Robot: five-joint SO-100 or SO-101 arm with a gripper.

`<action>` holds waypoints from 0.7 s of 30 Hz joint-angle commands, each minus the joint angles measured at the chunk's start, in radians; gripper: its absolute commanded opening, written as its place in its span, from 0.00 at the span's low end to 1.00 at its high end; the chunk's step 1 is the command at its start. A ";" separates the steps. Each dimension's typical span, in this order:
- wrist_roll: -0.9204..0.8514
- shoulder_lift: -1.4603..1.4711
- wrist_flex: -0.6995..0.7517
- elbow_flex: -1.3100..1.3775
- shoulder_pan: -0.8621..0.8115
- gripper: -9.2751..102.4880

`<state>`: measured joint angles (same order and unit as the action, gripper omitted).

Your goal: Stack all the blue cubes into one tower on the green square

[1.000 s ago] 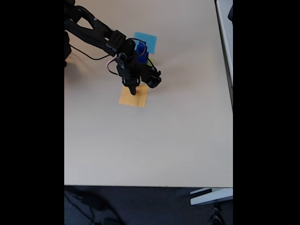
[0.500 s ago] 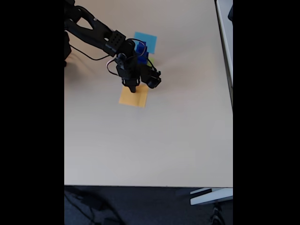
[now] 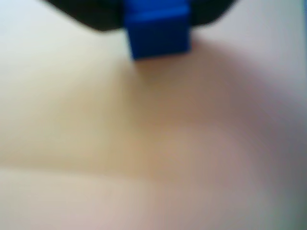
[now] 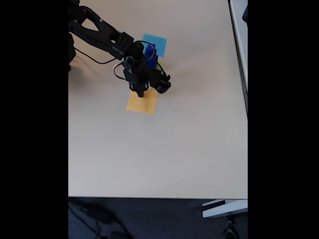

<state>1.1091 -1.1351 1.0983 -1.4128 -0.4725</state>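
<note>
The jaws (image 4: 140, 92) are just above the orange patch (image 4: 141, 103) near the counter's (image 4: 164, 149) far-left corner, apparently gripping a blue cube (image 3: 157, 29), close to the stacked blue cubes (image 4: 150, 54).

The flat orange square patch (image 4: 142, 101) lies on the beige table top (image 4: 164, 149). The flat light-blue square patch (image 4: 158, 44) lies behind the orange patch, apart.

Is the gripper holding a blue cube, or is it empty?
Holding, apparently. In the wrist view a blue cube sits between the dark jaws of the gripper, above the blurred table; the contact itself is blurred.
</note>
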 commanded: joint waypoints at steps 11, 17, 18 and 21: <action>0.002 -0.117 0.166 0.133 -0.015 0.12; 0.023 -0.121 0.330 0.272 -0.017 0.11; 0.029 -0.121 0.360 0.299 -0.014 0.11; 0.044 -0.106 0.448 0.402 -0.008 0.11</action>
<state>1.1367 -1.1612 1.4849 -1.1244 -0.4817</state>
